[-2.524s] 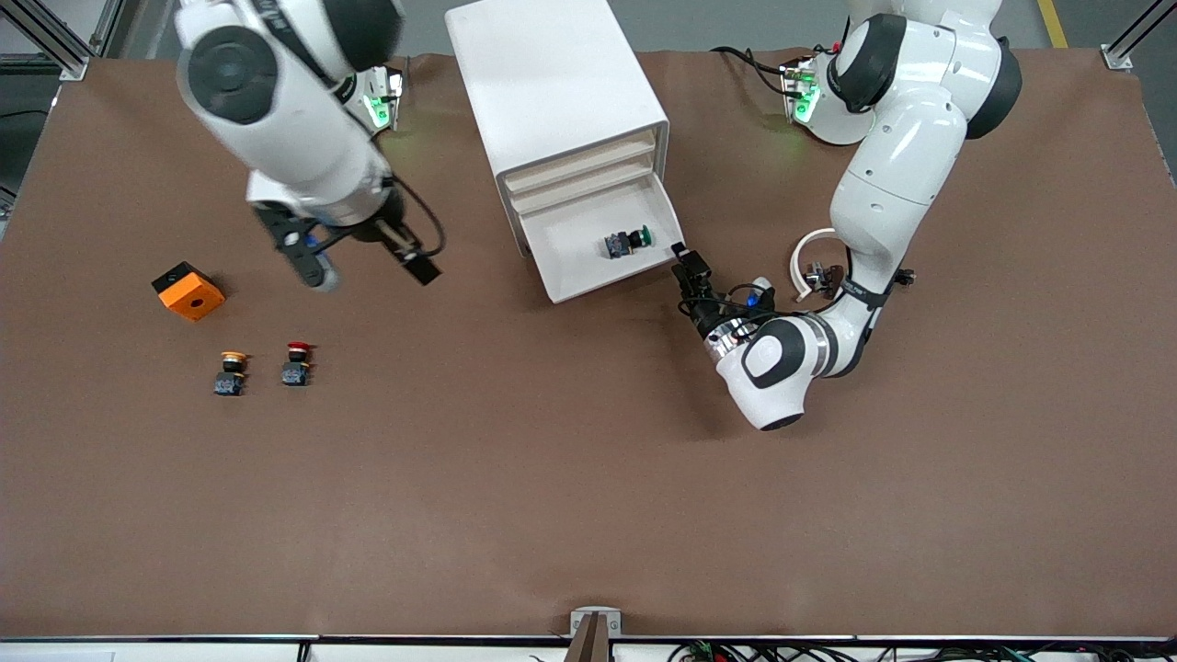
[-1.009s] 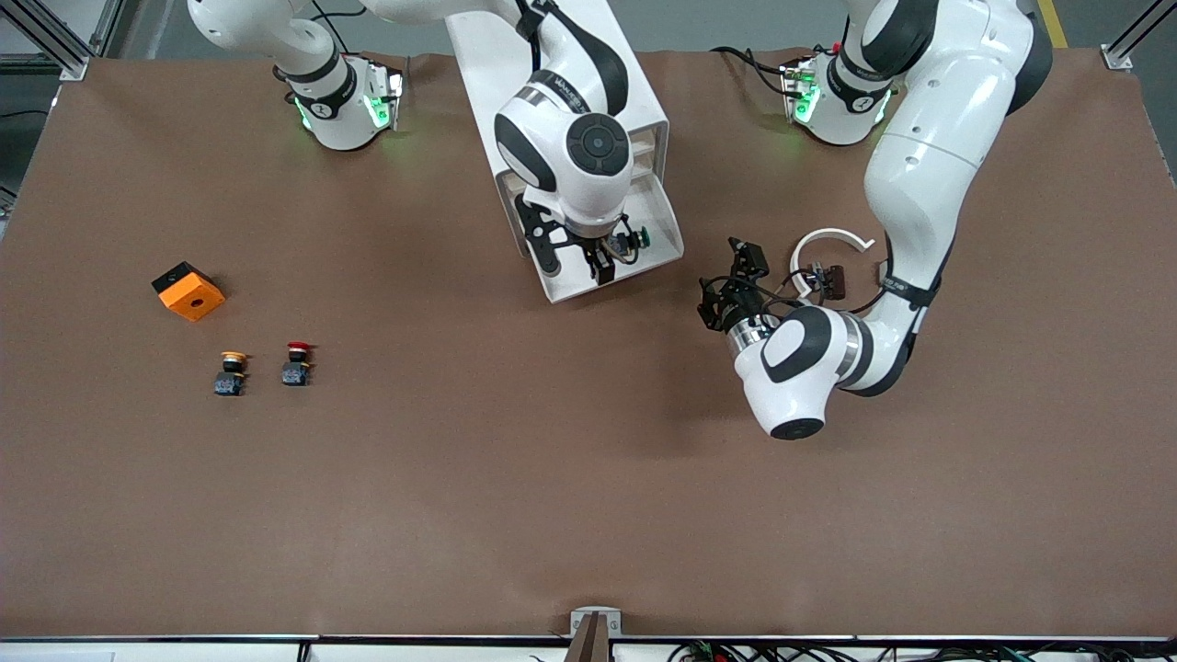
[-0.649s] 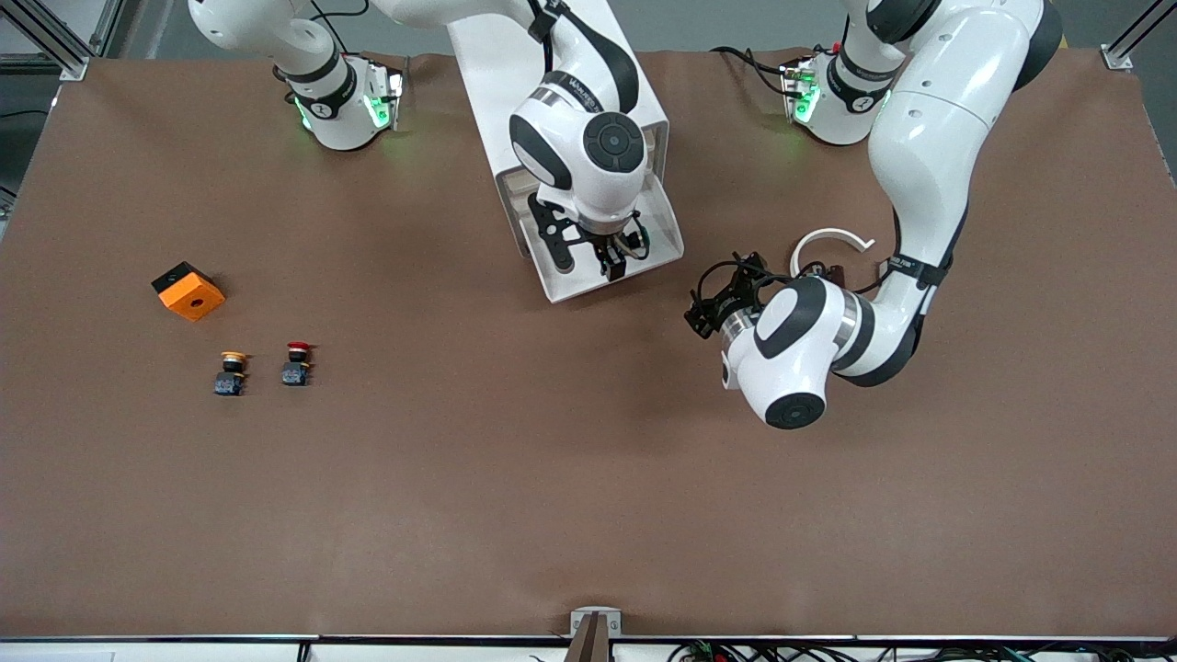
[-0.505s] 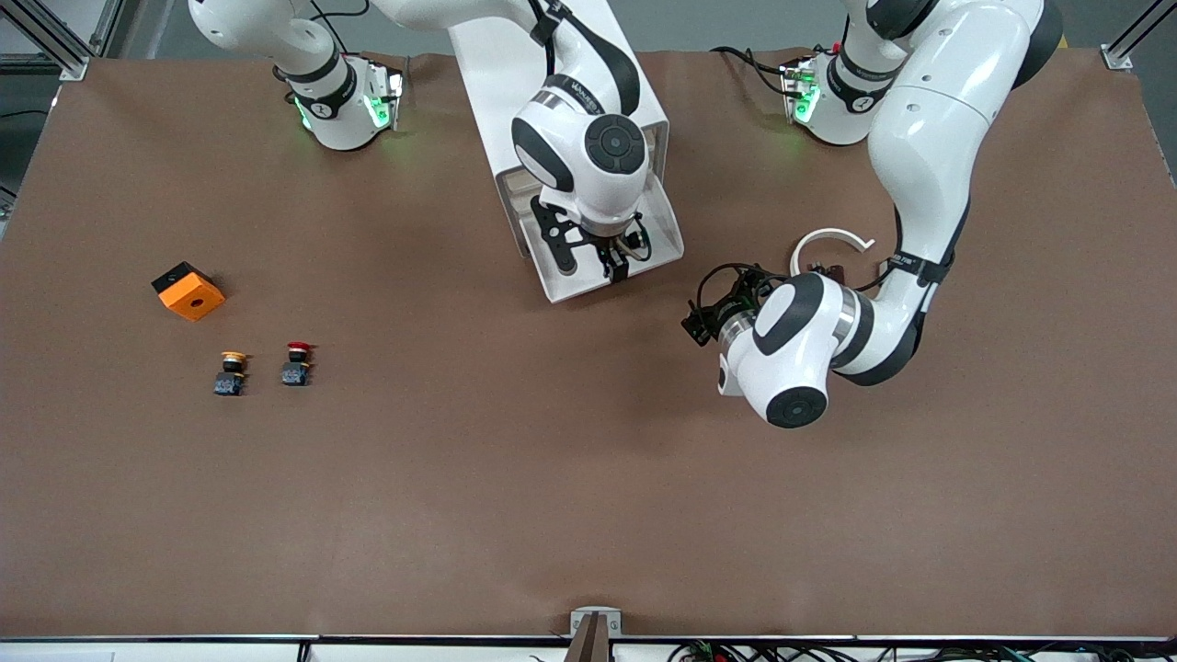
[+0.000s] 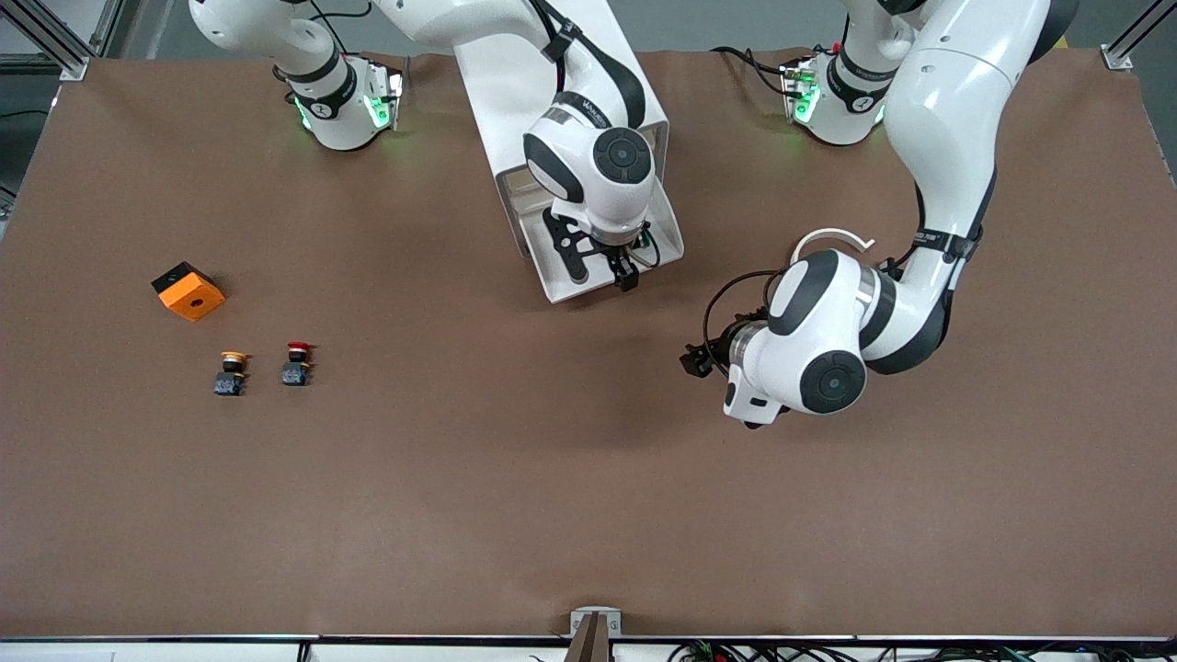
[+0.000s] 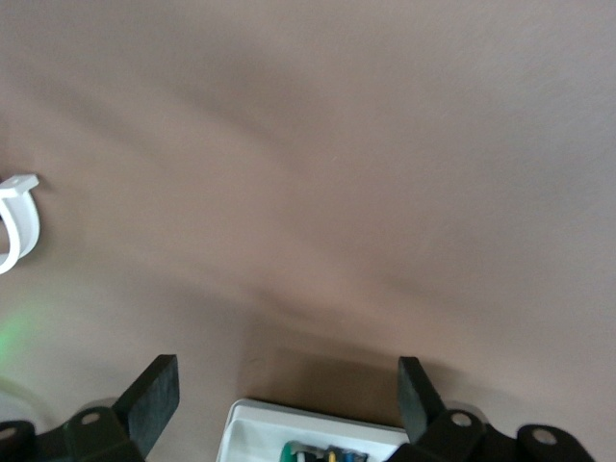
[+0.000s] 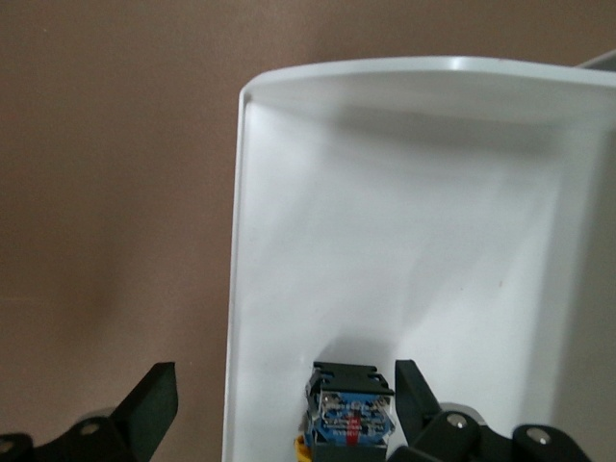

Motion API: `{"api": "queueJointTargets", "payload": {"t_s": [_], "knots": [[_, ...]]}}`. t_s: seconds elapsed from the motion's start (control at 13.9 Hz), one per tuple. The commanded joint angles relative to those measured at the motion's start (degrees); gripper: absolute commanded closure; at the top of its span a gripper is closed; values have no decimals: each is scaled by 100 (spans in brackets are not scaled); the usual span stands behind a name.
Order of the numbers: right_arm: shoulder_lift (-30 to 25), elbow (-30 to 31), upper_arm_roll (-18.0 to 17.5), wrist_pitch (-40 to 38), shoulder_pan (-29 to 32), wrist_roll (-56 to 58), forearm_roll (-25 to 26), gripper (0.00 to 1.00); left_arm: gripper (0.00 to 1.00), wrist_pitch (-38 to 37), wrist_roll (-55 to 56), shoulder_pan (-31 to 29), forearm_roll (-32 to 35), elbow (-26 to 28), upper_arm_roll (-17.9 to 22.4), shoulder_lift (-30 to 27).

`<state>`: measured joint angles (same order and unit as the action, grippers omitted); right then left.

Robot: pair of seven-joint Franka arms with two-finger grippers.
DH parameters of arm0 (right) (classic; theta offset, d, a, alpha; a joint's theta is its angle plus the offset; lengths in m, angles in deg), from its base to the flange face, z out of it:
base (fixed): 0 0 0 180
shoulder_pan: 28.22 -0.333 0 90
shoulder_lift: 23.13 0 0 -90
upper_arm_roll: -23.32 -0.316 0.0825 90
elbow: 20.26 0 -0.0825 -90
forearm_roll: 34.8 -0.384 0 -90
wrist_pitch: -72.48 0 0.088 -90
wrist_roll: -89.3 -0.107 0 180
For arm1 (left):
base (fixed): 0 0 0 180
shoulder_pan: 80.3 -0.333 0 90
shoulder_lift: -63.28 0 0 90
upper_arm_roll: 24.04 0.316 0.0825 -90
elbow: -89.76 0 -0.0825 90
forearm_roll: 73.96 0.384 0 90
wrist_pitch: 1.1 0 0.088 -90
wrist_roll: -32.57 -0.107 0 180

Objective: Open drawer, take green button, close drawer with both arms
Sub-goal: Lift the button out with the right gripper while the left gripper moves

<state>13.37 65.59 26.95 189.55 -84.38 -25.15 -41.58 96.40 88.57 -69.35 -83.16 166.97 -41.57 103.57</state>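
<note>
The lowest drawer (image 5: 558, 292) of the white cabinet (image 5: 501, 110) stands pulled out. My right gripper (image 5: 603, 274) hangs open over it and hides the button in the front view. In the right wrist view the button's dark blue body (image 7: 351, 416) lies on the drawer floor (image 7: 404, 241) between the open fingers, close to one fingertip (image 7: 414, 399); its cap does not show there. My left gripper (image 5: 699, 359) is over bare table near the drawer's corner, open and empty. In the left wrist view the green cap (image 6: 292, 450) shows in the drawer's corner (image 6: 318, 423).
An orange block (image 5: 188, 291), a yellow-capped button (image 5: 230, 372) and a red-capped button (image 5: 296, 364) lie toward the right arm's end. A white ring (image 5: 828, 239) lies by the left arm. Brown table spreads wide toward the front camera.
The right arm swung from its end of the table over the open drawer and settled above the button. The left gripper drew away from the drawer's corner toward the front camera.
</note>
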Motion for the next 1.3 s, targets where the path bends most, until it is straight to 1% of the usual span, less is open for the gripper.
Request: {"api": "queueJointTargets", "payload": {"t_s": [0.0, 0.07, 0.14, 0.29, 0.36, 0.65, 0.72, 0.79, 0.94, 1.01, 1.08, 1.15, 1.23], "knots": [[85, -165, -38, -35, -53, -33, -104, 0, 0, 313, -185, -50, 93, 417, 30, -275], [85, -165, -38, -35, -62, -16, -113, 0, 0, 392, -177, -41, 119, 409, 30, -284], [85, -156, -47, -44, -97, -16, -139, 0, 0, 419, -177, -23, 320, 409, 30, -319], [94, -156, -55, -44, -123, -16, -139, 0, 0, 419, -168, 20, 1066, 418, -58, -354], [103, -138, -55, -35, -132, -16, -148, 0, 0, 419, -168, 82, 1164, 418, -67, -354], [129, -121, -64, -44, -185, -16, -175, 0, 0, 489, -300, 100, 1192, 444, -76, -477], [146, -121, -64, -44, -185, -16, -175, 0, 0, 654, -300, 108, 1192, 592, -76, -565], [173, -121, -64, -44, -185, -7, -175, 0, 0, 1048, -300, 109, 1192, 898, -76, -766], [208, -121, -64, -44, -202, -7, -175, 0, 0, 1961, -309, 126, 1192, 1758, -84, -1240], [208, -112, -64, -44, -211, 2, -166, 0, 0, 2331, -309, 126, 1201, 2137, -163, -1442], [208, -112, -64, -44, -211, 2, -166, 0, 0, 2648, -309, 117, 1201, 2384, -242, -1566], [208, -112, -64, -44, -220, 2, -166, 0, 0, 2843, -309, 126, 1262, 2517, -295, -1628], [226, -103, -64, -44, -229, 10, -166, 9, 0, 2905, -309, 126, 1445, 2536, -417, -1638]]}}
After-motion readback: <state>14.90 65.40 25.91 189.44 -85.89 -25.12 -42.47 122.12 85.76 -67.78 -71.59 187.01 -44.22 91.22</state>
